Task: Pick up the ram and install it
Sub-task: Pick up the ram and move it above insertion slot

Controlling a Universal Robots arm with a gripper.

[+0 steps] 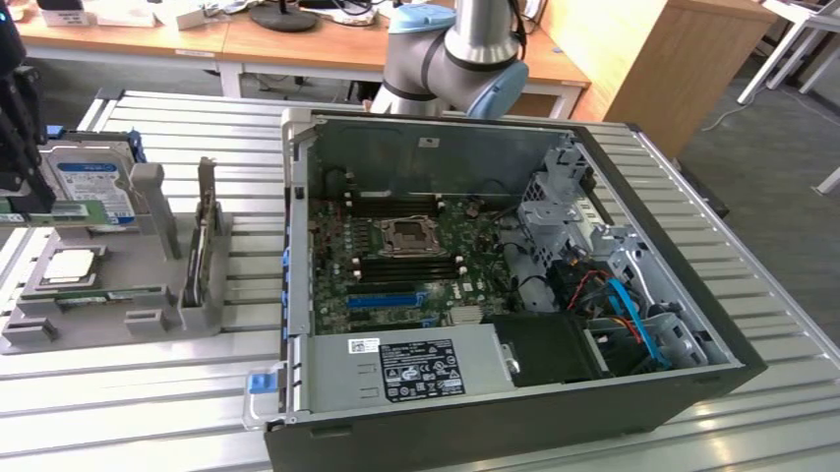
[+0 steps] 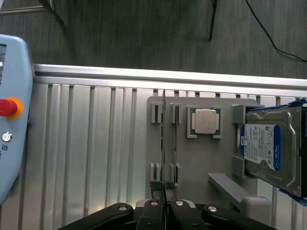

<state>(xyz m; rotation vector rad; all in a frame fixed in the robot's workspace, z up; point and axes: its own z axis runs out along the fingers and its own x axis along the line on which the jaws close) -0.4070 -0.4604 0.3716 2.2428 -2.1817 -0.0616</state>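
The ram [image 1: 73, 214] is a thin green stick hanging level at the exterior view's far left, in front of a hard drive. My gripper [image 1: 27, 202] comes down dark along that edge and is shut on the ram. In the wrist view the ram [image 2: 164, 143] is edge-on, a thin line running out from my shut gripper [image 2: 164, 203] over the grey fixture [image 2: 192, 158]. A second stick [image 2: 175, 139] stands in the fixture slot beside it, upright on the fixture [image 1: 204, 236] in the exterior view. Black memory slots [image 1: 393, 265] lie on the motherboard inside the open computer case [image 1: 434, 147].
The fixture [image 1: 118, 295] also holds a CPU [image 1: 69, 264] and a blue-labelled hard drive [image 1: 92, 187]. A blue slot [image 1: 388, 295] and the power supply [image 1: 407, 369] sit in the case. A teach pendant [image 2: 14, 120] with a red button lies on the slatted table [image 2: 96, 143].
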